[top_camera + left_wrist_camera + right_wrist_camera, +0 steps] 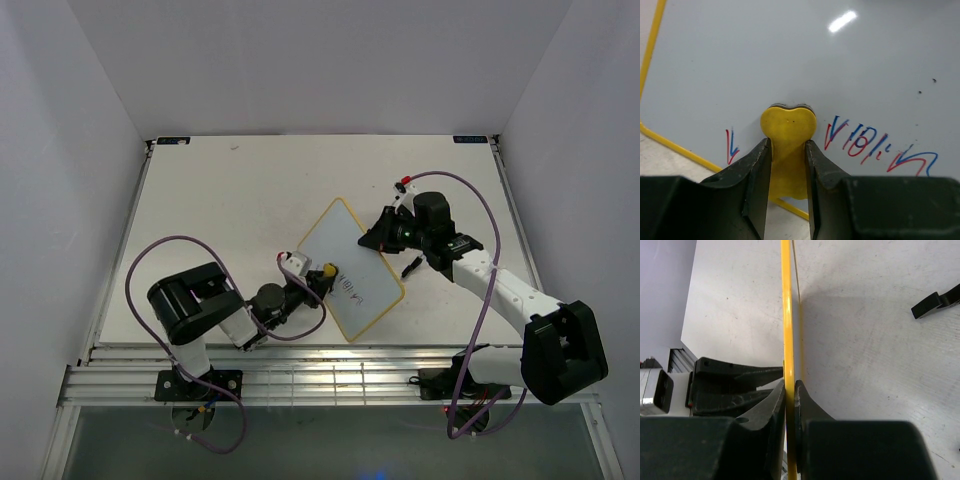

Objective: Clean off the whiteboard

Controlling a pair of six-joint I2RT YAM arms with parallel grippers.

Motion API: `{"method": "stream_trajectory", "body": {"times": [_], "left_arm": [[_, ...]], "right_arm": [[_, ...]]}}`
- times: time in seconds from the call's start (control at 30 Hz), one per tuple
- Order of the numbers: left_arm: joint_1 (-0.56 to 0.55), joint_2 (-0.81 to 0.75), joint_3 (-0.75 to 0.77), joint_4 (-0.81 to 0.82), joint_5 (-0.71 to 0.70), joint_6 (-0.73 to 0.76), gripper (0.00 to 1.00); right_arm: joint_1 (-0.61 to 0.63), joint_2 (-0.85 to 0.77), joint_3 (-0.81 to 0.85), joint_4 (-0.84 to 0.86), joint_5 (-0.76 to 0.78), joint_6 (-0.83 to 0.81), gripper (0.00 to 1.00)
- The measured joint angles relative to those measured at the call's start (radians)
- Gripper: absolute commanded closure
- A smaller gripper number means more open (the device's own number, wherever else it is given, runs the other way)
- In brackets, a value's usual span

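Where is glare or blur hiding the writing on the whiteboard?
Left wrist: one glare streak high on the whiteboard, clear of the writing, which is sharp. Top external: writing too small to read. Right wrist: whiteboard edge-on, face hidden.

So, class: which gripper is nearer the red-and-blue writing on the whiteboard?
Left. The left gripper holds the yellow eraser right beside the writing; the right gripper clamps the frame of the whiteboard, farther off.

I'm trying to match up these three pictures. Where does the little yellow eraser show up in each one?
Top view: the eraser sits just left of centre, near the whiteboard's lower-left edge.
Left wrist view: dead centre, pinched in the left gripper.
Right wrist view: not in it.
Shared landmark: the board's yellow frame, edge-on in the right wrist view.
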Motion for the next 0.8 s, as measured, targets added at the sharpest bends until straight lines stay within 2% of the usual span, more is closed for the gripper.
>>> {"method": "stream_trajectory", "body": {"times": [0.5, 0.8], "left_arm": [[-0.177, 0.044, 0.115, 0.038, -0.112, 0.066, 1.00], [-0.267, 0.074, 0.187, 0.063, -0.174, 0.111, 1.00]], "right_arm": [[-0.027, 0.003, -0.056, 0.136, 0.014, 0.000, 0.92], [-0.027, 0.002, -0.066, 0.153, 0.032, -0.008, 0.92]]}}
